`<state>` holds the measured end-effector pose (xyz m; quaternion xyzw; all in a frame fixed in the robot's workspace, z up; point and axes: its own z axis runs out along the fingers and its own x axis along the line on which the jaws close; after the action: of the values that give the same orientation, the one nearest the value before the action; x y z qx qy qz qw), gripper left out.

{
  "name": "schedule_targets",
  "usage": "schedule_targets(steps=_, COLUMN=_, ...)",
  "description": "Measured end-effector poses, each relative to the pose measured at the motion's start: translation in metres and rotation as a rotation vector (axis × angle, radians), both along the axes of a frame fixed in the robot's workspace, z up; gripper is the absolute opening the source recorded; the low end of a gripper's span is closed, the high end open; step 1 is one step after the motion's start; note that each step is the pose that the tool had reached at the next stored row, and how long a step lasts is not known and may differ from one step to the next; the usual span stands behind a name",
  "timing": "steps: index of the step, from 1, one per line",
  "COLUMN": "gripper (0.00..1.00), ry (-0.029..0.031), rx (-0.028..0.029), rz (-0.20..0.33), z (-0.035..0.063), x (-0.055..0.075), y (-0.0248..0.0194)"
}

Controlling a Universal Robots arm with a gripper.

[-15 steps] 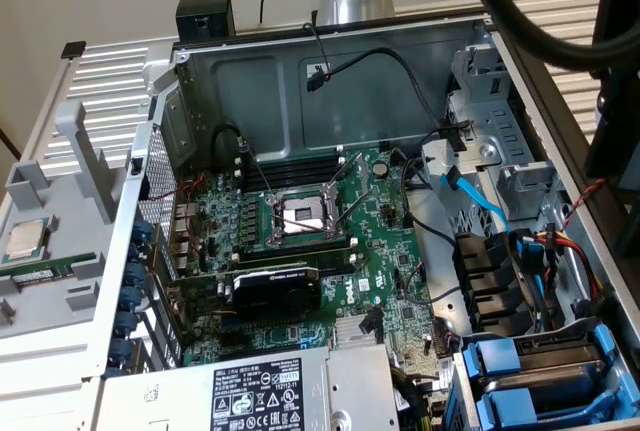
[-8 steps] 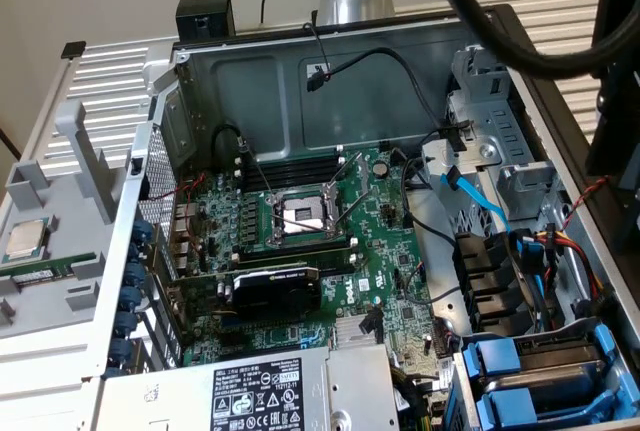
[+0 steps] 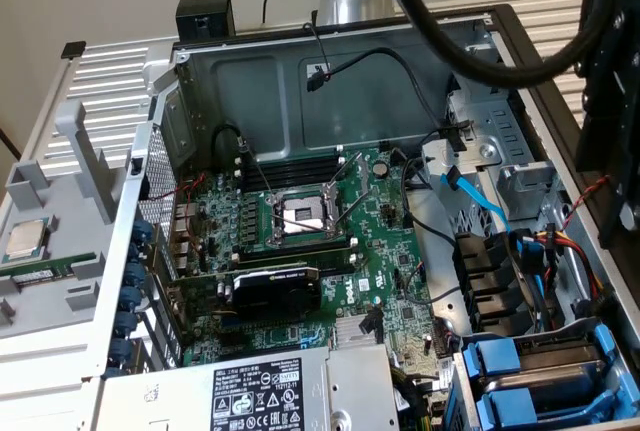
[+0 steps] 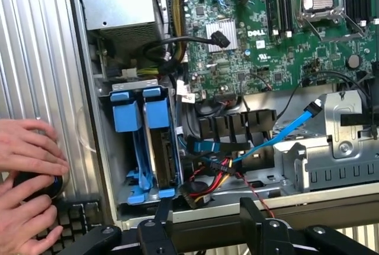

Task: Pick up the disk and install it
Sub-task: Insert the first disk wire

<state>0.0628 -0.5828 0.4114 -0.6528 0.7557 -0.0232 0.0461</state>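
Exterior view: open grey metal computer case (image 3: 330, 91) lying flat, with a green motherboard (image 3: 390, 251) on its floor. A large grey box with a black-and-white warning label (image 3: 250, 391) sits along the case's near edge. The disk (image 3: 545, 356), a silver-grey drive in a blue plastic carrier, sits in the drive cage at the case's near corner on the exterior view's right, beside a second blue carrier. A small square silver-topped chip (image 3: 27, 239) lies on a grey tray outside the case, on the exterior view's left. Wrist view: black two-fingered gripper (image 4: 207, 222) is spread wide and holds nothing, with one finger (image 4: 163, 216) over the case wall next to the drive cage. The disk (image 4: 161, 148) is apart from the gripper, its blue front tab facing the warning-labelled box. A person's hands (image 4: 26, 172) rest outside the case wall on a small black object (image 4: 35, 185). A light-blue flat cable (image 4: 278, 134) runs beside the cage.
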Motion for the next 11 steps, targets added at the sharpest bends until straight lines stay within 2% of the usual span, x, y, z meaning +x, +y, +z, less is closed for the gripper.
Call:
schedule_targets(steps=2, gripper=0.57, ry=-0.0124, rx=-0.001, rz=0.0, z=-0.0004, x=-0.001, y=0.002)
schedule_targets(steps=3, gripper=0.57, ry=-0.0159, rx=-0.002, rz=0.0, z=-0.0011, x=-0.002, y=0.0026)
schedule_targets(steps=7, gripper=0.57, ry=-0.0174, rx=-0.0039, rz=-0.002, z=-0.0075, x=-0.008, y=0.0052)
schedule_targets(steps=11, gripper=0.57, ry=-0.0173, rx=-0.0047, rz=-0.004, z=-0.0148, x=-0.009, y=0.0101)
